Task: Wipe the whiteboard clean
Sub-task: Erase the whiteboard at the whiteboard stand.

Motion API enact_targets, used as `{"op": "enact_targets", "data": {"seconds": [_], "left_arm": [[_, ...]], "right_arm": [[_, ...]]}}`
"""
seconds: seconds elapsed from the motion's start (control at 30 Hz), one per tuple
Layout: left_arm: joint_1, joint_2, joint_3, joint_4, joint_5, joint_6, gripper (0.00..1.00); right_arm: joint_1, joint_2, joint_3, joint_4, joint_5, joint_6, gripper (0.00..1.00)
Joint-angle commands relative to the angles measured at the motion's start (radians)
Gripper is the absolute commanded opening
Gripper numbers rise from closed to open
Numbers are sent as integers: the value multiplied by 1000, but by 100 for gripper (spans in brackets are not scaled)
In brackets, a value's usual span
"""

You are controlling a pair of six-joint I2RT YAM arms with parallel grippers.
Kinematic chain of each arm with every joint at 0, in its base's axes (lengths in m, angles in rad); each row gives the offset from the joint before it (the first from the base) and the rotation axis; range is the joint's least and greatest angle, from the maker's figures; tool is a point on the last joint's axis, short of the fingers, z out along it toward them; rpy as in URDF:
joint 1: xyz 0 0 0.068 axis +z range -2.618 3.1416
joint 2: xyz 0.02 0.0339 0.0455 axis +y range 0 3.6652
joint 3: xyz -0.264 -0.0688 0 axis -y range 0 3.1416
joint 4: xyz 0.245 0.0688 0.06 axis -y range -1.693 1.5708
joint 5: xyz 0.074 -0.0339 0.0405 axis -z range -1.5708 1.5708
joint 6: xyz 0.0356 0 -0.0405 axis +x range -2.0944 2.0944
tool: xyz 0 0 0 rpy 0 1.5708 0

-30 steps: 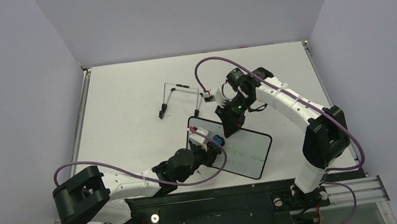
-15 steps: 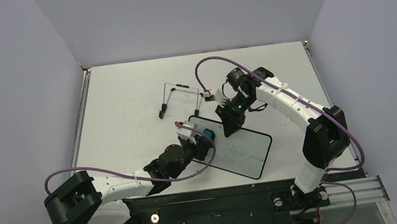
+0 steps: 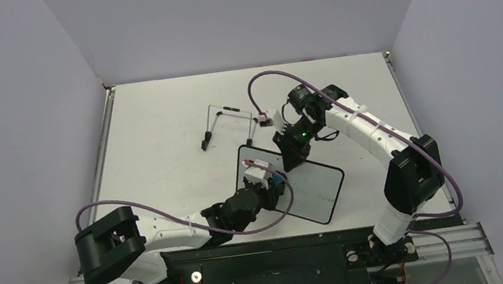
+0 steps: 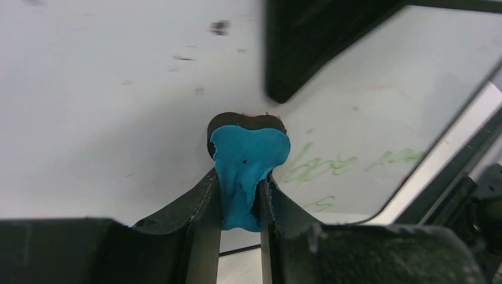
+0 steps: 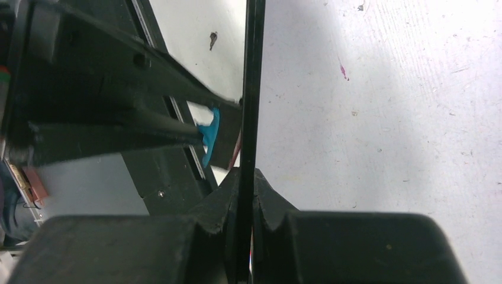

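We brace and wipe.
Right gripper [image 5: 246, 188] clamps the whiteboard [image 3: 317, 190] edge steady; left gripper [image 4: 240, 201] pinches the blue eraser [image 4: 248, 155] onto it.

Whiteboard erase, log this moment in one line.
left gripper: shut on blue eraser | right gripper: shut on whiteboard edge | green writing: some unwiped

One whiteboard [image 3: 314, 192], one blue eraser [image 4: 248, 160], one wire stand [image 3: 228, 107] — perhaps one small object [image 3: 264, 120]
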Motion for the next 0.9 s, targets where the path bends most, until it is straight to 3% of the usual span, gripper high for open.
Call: {"op": "enact_targets", "data": {"seconds": [0.0,0.2,0.4,0.53,0.87], "left_arm": [[114,-78,-29,-158,-243,-94,0],[288,-192,-154,-132,-90,-125,0],[314,-147,-169,-52,7,-82,0],[282,-106,-146,1,18,-62,0],[49,-7,-67,76,-32,40,0]], "right_arm": [[25,-58,-4,-31,-117,-27,0],[13,-55,-9,1,-111,15,0],[12,-60,-17,12,-112,28,0],[11,-67,-22,18,-112,32,0],[7,-64,-23,28,-117,42,0]]}}
